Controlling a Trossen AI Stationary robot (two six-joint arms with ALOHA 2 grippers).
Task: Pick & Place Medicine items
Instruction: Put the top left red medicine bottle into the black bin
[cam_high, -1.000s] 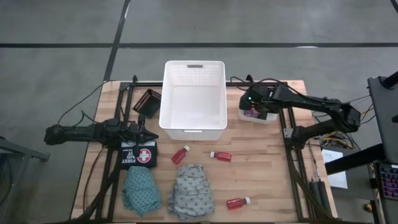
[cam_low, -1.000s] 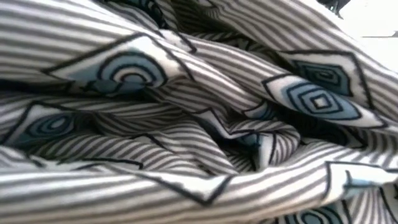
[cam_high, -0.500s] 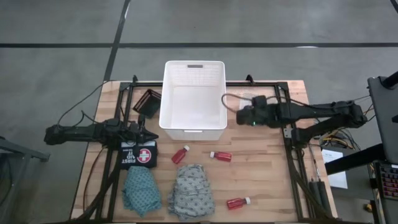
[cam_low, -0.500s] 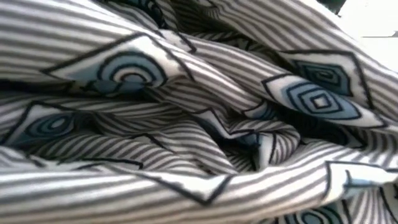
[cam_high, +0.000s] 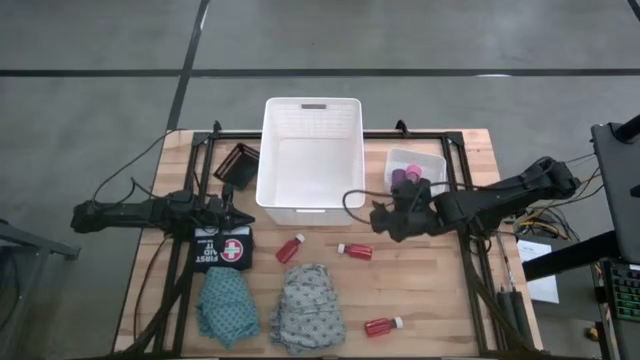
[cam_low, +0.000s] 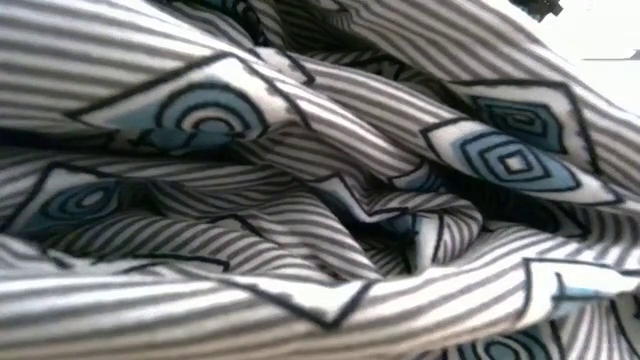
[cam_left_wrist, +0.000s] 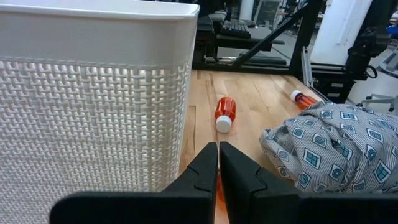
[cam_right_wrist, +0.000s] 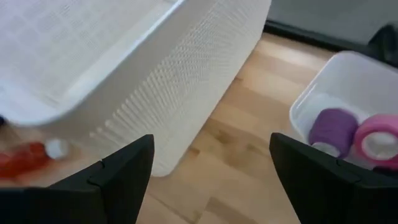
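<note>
Right gripper (cam_high: 378, 219) hangs just right of the white basket's (cam_high: 310, 205) near-right corner, fingers (cam_right_wrist: 124, 171) spread wide apart, nothing between them. Nearest task item to it: a red bottle (cam_high: 355, 250) lying flat on the table (cam_high: 430, 290), just nearer than the gripper and slightly left. Small white tub (cam_high: 432, 163) sits just beyond the gripper and to its right, with a purple roll (cam_right_wrist: 333, 129) and a pink roll (cam_right_wrist: 377, 140) inside; high view also shows something dark next to them, can't tell what.

Second red bottle (cam_high: 290, 248) lies tilted near the basket's near edge, left of the first. Third red bottle (cam_high: 383, 325) is at the near side of the table, well apart from the gripper. Grey patterned cloth (cam_high: 308, 307) is bunched near-centre, teal cloth (cam_high: 226, 305) just left of it.

Left gripper (cam_left_wrist: 218, 163) parked at the left side over a black first aid pouch (cam_high: 222, 247), fingers pressed together, holding nothing. Its wrist view looks past the basket wall at a bottle and the grey cloth.

Low view is filled by striped patterned fabric.
</note>
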